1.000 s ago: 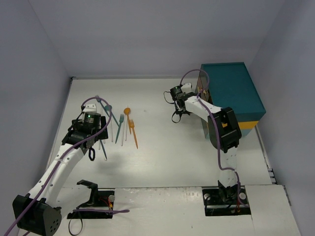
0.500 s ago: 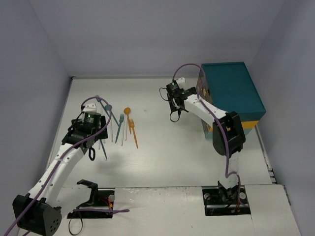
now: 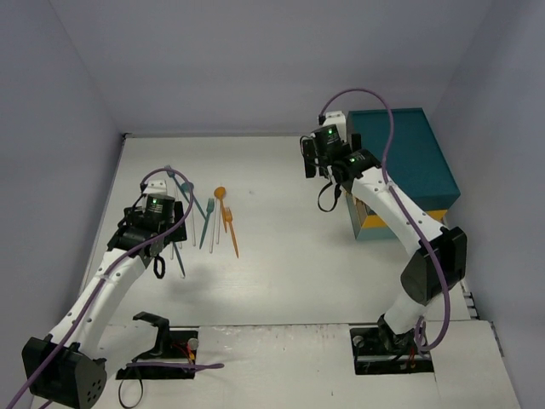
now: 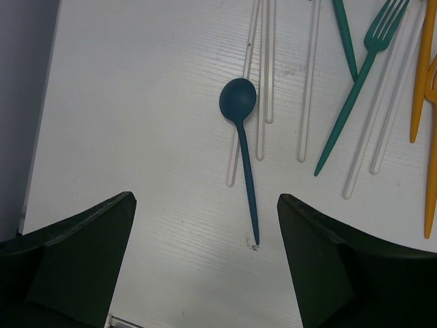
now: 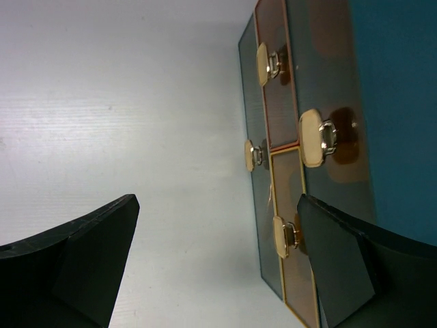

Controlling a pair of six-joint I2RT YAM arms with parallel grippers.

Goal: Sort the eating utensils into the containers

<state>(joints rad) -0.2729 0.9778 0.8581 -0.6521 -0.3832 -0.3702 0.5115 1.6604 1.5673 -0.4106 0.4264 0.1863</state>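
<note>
Dark spoon (image 4: 244, 160), bowl away, handle toward fingers (image 4: 75, 260)

worktop (image 4: 136, 102) is seen as white with a faint grain. one spoon (image 4: 238, 101) is done in dark blue-teal, a fork (image 4: 364, 65) in brighter teal, the pieces (image 4: 420, 82) at the edge in orange, the thin handles (image 4: 308, 75) left clear. the chest (image 3: 400, 153) is coloured teal with a yellow band, drawer fronts (image 5: 283, 113) tinted see-through, pulls (image 5: 313, 139) gold.

Pale lavender walls (image 3: 255, 60), white table (image 3: 281, 273), even light
</note>
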